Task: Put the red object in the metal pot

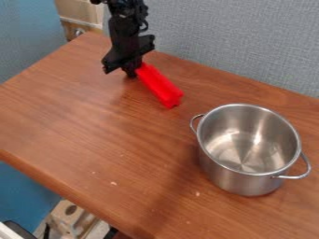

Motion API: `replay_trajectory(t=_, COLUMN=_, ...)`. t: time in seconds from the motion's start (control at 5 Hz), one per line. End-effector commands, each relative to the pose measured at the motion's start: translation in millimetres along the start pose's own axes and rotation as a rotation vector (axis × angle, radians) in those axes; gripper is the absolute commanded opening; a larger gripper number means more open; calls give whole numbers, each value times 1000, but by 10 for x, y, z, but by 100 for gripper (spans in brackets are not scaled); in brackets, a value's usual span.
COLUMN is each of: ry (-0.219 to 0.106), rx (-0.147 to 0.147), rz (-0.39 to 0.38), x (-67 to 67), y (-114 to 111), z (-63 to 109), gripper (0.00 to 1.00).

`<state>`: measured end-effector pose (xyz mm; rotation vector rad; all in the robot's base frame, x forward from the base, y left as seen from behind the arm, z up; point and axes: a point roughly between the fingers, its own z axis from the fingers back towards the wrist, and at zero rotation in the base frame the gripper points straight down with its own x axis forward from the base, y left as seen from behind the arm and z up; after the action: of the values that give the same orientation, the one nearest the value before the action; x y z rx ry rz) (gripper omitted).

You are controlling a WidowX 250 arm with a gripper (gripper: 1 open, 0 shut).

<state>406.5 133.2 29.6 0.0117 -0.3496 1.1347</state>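
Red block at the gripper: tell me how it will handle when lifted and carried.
The red block looks like stiff plastic, so it should keep its shape. Its flat sides suggest it will slide rather than roll. The gripper holds one end only, so the long free end may swing or sag.
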Motion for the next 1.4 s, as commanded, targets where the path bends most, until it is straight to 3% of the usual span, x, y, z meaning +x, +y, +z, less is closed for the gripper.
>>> replay_trajectory(t=0.0, ry=-47, rx=-73, rz=-6, x=83, y=-146, z=423, gripper=0)
replay_trajectory(t=0.4, ry=-14, rx=-97, rz=-5, x=46, y=-154, z=722, gripper=0)
replay_trajectory(t=0.6, ry=7, rx=-143, rz=-23, x=-65, y=-194, z=1004, gripper=0)
replay_trajectory(t=0.8, ry=19, rx=-184, rz=-64, x=-259, y=-246, z=1215, gripper=0)
replay_trajectory(t=1.0, ry=9, rx=-178, rz=-81, x=-321, y=-277, z=1114, gripper=100)
replay_trajectory(t=1.2, ry=-4, rx=-167, rz=-99, x=-360, y=-294, z=997, gripper=100)
